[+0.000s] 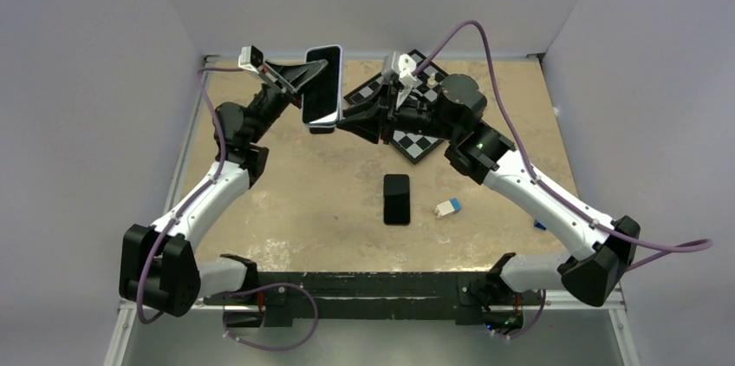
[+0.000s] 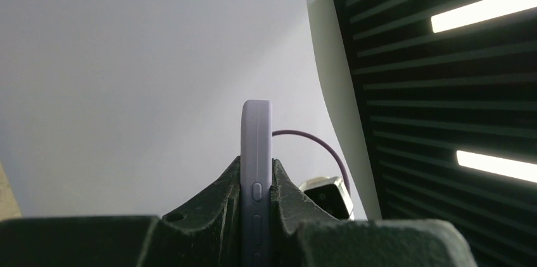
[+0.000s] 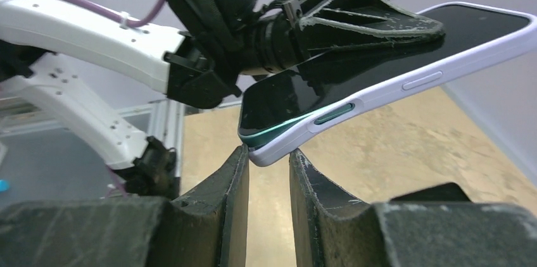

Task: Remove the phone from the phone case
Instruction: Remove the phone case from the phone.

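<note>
There are two robot arms, a left arm (image 1: 208,201) and a right arm (image 1: 537,192), and two purple cables (image 1: 503,80). There are two phones: one phone (image 1: 321,80) held up at the far side in the one purple case (image 3: 405,74), and one black phone (image 1: 397,199) lying flat in the middle. There is one checkered board (image 1: 416,144) at the far right and one small white and blue block (image 1: 447,207).

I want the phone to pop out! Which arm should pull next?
Right. The right end effector sits at the lifted corner of the phone; the left end effector is clamping the lilac case.
</note>
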You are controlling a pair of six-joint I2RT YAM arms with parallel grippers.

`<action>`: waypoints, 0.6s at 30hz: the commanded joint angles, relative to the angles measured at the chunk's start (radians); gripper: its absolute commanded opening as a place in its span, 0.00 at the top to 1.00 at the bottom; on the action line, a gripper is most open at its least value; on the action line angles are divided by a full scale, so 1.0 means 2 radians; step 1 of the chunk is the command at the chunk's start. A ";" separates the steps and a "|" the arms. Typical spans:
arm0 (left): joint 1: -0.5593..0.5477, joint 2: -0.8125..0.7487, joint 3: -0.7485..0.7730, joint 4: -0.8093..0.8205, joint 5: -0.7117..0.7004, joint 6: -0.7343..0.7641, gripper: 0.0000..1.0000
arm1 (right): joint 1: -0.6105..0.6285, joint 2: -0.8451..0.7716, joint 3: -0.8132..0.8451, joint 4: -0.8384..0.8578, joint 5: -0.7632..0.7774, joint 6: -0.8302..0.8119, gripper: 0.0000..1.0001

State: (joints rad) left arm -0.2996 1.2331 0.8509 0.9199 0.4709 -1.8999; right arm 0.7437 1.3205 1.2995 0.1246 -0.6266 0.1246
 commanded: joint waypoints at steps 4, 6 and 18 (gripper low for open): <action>-0.032 -0.019 0.033 0.056 0.059 -0.034 1.00 | -0.006 0.044 -0.006 -0.061 0.258 -0.115 1.00; -0.032 -0.016 0.031 0.054 0.059 -0.030 1.00 | -0.002 0.044 -0.004 -0.074 0.268 -0.114 1.00; -0.032 -0.006 0.024 0.034 0.058 -0.003 1.00 | 0.022 0.039 -0.007 -0.101 0.323 -0.051 1.00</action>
State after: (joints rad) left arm -0.2932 1.2743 0.8509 0.8505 0.3958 -1.7943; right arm 0.8062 1.3430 1.3010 -0.0711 -0.2298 0.0025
